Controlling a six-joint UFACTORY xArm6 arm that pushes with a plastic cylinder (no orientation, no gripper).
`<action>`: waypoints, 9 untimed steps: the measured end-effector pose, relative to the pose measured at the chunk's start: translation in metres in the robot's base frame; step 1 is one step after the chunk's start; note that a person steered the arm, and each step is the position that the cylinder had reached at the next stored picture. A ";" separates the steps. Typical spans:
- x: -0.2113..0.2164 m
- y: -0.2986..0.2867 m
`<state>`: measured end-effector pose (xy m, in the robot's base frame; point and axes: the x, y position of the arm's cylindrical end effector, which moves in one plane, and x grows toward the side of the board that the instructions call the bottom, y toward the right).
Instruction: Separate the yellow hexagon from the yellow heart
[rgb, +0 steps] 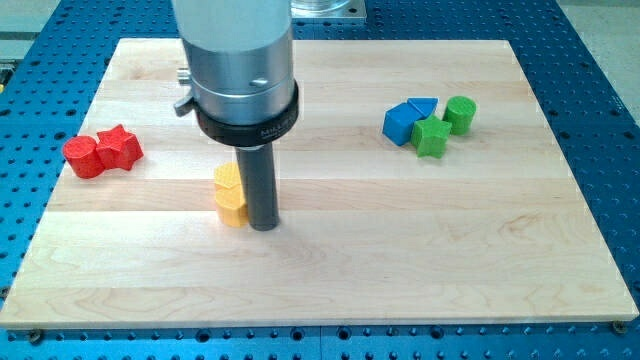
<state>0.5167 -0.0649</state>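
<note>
Two yellow blocks sit touching each other left of the board's middle. The upper one (227, 181) looks like the yellow hexagon; the lower one (232, 210) looks like the yellow heart, though the rod hides part of both. My tip (264, 226) rests on the board right beside them, touching or nearly touching the lower yellow block's right side.
A red cylinder (82, 157) and a red star (119, 147) sit together at the view's left edge. At the upper right, a blue cube (399, 124), a blue triangle (422, 105), a green star (432, 137) and a green cylinder (460, 114) are clustered. The wooden board (400, 250) lies on a blue perforated table.
</note>
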 end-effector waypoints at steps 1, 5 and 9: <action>-0.004 -0.013; -0.077 -0.048; -0.098 -0.074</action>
<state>0.4182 -0.1387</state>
